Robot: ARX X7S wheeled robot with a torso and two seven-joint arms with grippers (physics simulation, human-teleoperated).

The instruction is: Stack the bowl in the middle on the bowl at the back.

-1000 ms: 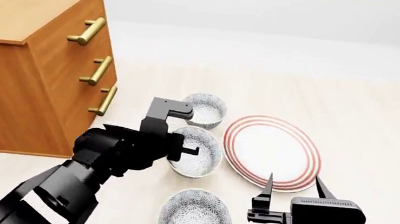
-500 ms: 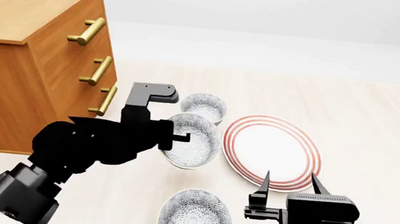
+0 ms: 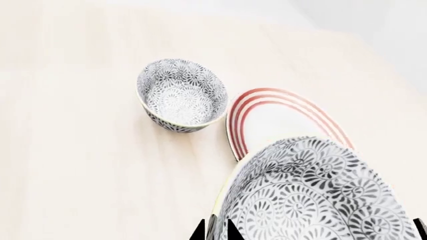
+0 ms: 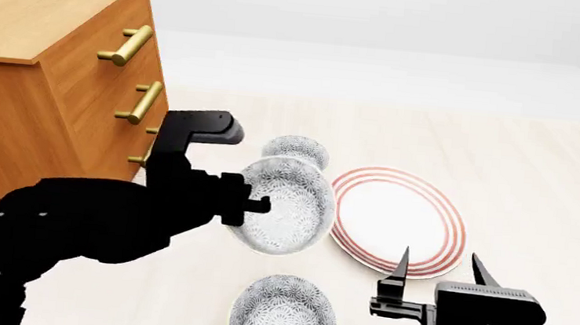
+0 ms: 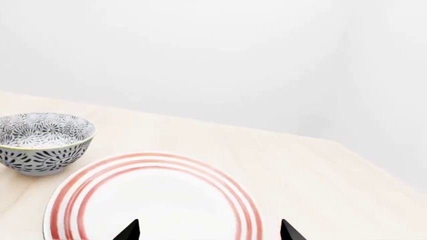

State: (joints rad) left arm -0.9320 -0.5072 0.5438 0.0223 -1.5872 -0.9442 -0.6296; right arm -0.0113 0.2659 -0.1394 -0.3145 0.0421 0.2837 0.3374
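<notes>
**Middle bowl up off the tabletop**

The left end effector point(image 4: 255, 203) is clenching the rim of the middle bowl point(image 4: 284, 204), and the bowl is hanging tilted in the air, its patterned inside facing the head camera. It is sitting just beside the red-ringed plate point(image 4: 411, 220), on the plate's dresser side, and partly covering the back bowl point(image 4: 299, 149) behind it. In the left wrist view the held bowl point(image 3: 313, 195) is filling the near corner, with the back bowl point(image 3: 181, 95) standing upright on the tabletop point(image 3: 80, 150), close against the plate's point(image 3: 280, 115) rim. The front bowl point(image 4: 283, 313) is resting nearer the robot than the plate. The right end effector point(image 4: 438, 274) is hovering at the plate's near edge, fingers spread and grasping nothing. The wooden dresser point(image 4: 55, 87) is standing on the far side of the bowls from the plate.
</notes>
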